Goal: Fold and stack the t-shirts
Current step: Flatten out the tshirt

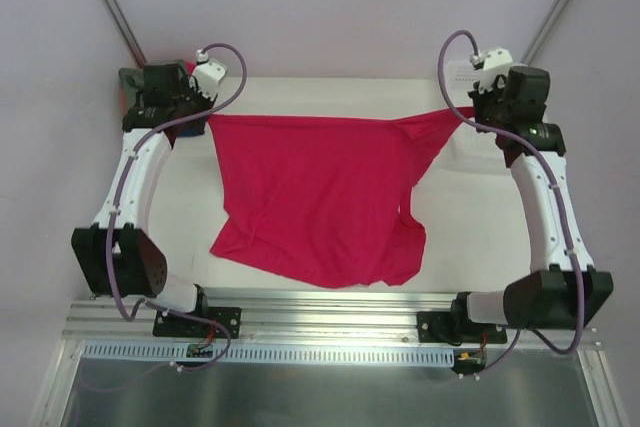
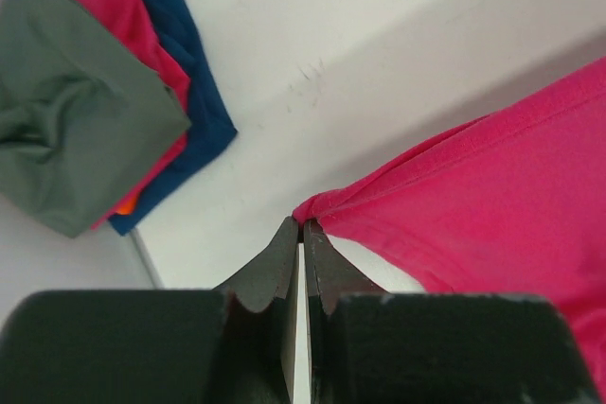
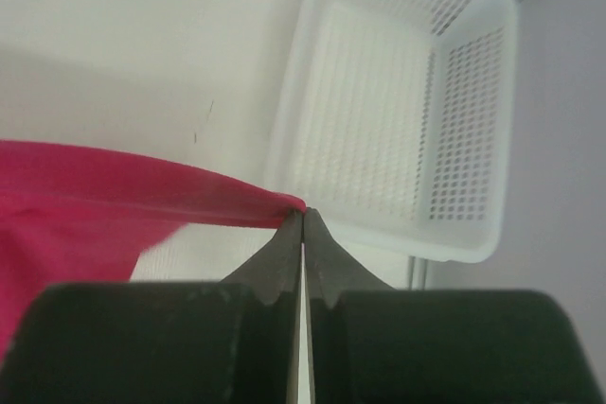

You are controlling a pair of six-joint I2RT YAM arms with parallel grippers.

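Observation:
A crimson-red t-shirt is stretched between both arms across the far half of the table, its lower part lying on the white tabletop. My left gripper is shut on the shirt's far left corner. My right gripper is shut on the far right corner, pulled into a taut strip. A pile of folded t-shirts lies at the far left corner: a grey-green one on top, a red one under it and a dark blue one lowest.
A white plastic lattice basket stands at the table's far right corner, just beyond my right gripper. Metal frame posts rise behind the table. The arm bases sit at the near edge.

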